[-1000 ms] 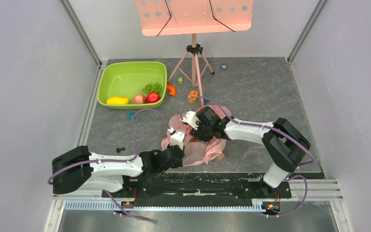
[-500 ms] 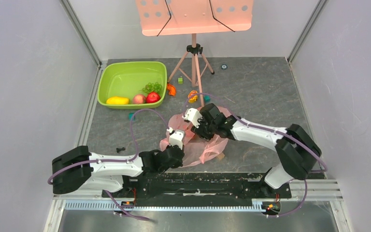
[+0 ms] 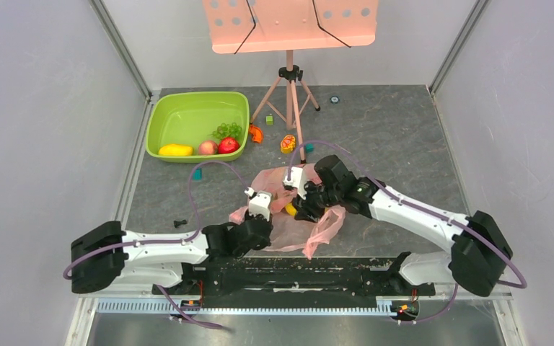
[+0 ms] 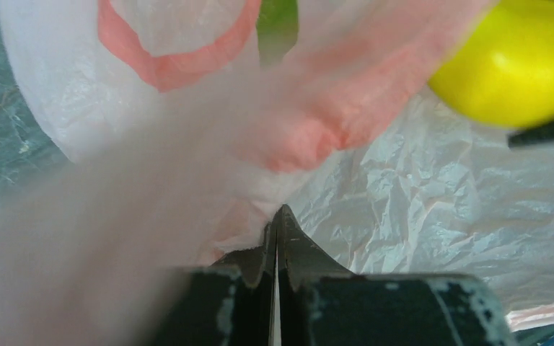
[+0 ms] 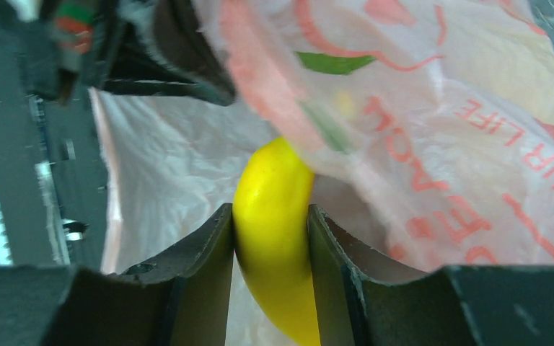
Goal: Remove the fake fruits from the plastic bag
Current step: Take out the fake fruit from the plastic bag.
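Plastic bag (image 3: 310, 227): thin, translucent pink film, crumpled, printed with peach outlines, green leaves and red lettering. It lies on the grey table (image 3: 397, 144) at centre, between the two wrists, with one loop handle trailing toward the near edge.

Yellow fruit (image 5: 274, 187): glossy and smooth, sitting at the bag's mouth, its upper end tucked under a fold of film.

Right gripper (image 5: 268, 216): clamped on the yellow fruit, one finger against each flank.

Left gripper (image 4: 278, 231): fingers pressed together, pinching a bunched pleat of the bag.

Clearance: the bag's near hem lies close to the table's front edge. Bare table extends to the right and beyond. The tripod stand (image 3: 289, 94) is planted just past the bag. The lime-green basin (image 3: 166, 115), with other fruits in it, sits well apart at far left.

Pose: the left arm lies low along the front edge, forearm running rightward. The right arm stretches leftward from its base, wrist tipped down over the bag.
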Motion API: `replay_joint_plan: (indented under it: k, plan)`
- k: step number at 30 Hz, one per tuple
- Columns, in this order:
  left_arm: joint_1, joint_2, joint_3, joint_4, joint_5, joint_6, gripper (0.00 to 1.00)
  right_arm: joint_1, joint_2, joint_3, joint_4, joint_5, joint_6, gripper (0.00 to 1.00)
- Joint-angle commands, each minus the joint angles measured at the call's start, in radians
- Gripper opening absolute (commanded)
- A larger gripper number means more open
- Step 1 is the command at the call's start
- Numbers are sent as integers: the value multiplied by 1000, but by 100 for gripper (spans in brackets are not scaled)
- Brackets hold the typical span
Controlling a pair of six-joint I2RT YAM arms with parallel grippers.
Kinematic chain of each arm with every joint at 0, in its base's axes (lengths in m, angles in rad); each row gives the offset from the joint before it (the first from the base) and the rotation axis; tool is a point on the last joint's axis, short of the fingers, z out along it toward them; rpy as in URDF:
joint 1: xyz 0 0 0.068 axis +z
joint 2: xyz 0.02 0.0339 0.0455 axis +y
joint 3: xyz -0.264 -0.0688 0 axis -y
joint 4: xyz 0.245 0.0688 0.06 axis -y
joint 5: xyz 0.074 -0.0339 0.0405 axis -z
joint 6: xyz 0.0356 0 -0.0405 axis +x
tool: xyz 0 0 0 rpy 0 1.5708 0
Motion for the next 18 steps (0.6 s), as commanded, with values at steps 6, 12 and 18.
replay_joint_plan:
  k: [6, 12, 18]
  plan:
    - [-6, -128, 41, -71, -89, -49, 2, 3, -191, -28, 73, -268, 65, 24]
    - [-5, -221, 40, -93, -86, -44, 6, 2, -256, -40, 188, -375, 149, 24]
    - [-6, -339, 71, -112, -25, -14, 27, 2, -294, -57, 318, -358, 258, 24]
